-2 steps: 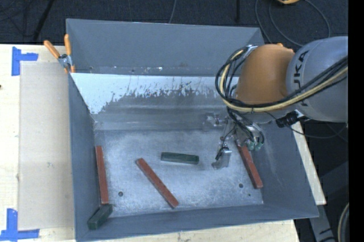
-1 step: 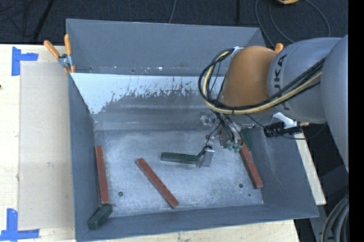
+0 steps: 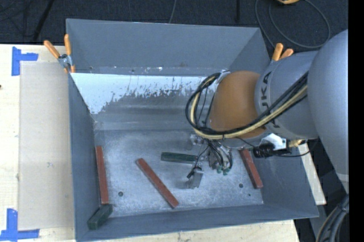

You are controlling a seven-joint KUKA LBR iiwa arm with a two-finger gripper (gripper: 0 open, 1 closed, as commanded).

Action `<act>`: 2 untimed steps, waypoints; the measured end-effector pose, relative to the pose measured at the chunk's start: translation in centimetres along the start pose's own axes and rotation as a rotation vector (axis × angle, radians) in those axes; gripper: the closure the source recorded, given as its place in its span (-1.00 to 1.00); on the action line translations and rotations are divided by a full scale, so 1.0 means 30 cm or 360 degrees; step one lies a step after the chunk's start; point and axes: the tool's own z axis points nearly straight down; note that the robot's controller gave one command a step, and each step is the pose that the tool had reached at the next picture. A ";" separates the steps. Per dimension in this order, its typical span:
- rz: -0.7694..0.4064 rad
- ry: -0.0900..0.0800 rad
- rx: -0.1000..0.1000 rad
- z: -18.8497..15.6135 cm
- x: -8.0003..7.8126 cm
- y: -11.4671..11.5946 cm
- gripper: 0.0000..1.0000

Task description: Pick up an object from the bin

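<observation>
- The pincer (image 3: 195, 176) hangs low over the bin (image 3: 142, 53) floor, right of middle, just beside a dark green flat bar (image 3: 175, 157). Whether it is spread or pressed together cannot be told.
- The bar lies flat and clear of the rest, so it is likely the easiest pick.
- Thin reddish-brown sticks lie loose on scuffed grey metal: the left stick (image 3: 100, 175), the slanted stick (image 3: 156, 183), the right stick (image 3: 251, 169).

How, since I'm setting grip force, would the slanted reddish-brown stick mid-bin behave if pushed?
The stick looks straight and flat-sided, so probably stiff and likelier to slide than roll. Being long and thin, it may pivot if pushed near one end.
</observation>
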 end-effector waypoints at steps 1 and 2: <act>0.0174 -0.0005 -0.0001 0.057 -0.258 0.054 1.00; 0.0173 -0.0005 0.0000 0.057 -0.258 0.054 1.00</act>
